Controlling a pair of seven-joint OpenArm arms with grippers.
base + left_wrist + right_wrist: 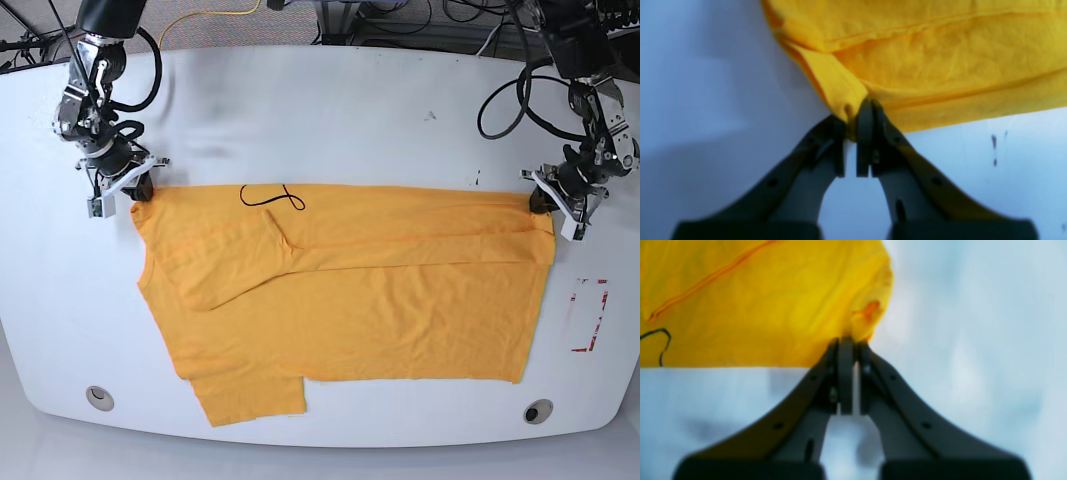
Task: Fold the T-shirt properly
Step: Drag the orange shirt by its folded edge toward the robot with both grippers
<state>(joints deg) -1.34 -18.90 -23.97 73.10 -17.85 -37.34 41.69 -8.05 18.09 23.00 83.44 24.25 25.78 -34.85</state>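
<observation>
**Two corners pinched, first fold looks laid, rest still to do**

Left wrist view: my left tool (853, 115) is clenched on a bunched corner of the T-shirt (940, 60). Jaws nearly together with yellow cloth caught between the tips. Cloth beyond lies in at least two layers, a folded edge running across. White desk (706, 100) below, a few dark specks on it off to the right.

Right wrist view: my right tool (848, 343) is clenched too, gripping the opposite corner of the shirt; a small pucker of fabric sits right at the tips. Black squiggle (660, 343) visible at the frame's left edge, near the shirt's straight border. View is soft, can't judge how deep the bite is.

Base view: shirt lies spread across the middle of the desk, long axis left-right, both tools at its far edge, one at each end, cloth taut-ish between them. A doubled band runs along that far edge, so I judge one lengthwise fold is down. Near half is single layer, one flap sticks out at the near left, diagonal wrinkles on the left side. Red-outlined mark (588, 315) on the desk, right of the shirt.

Left, as I read it: let go, fold the near side over, then fold across.
</observation>
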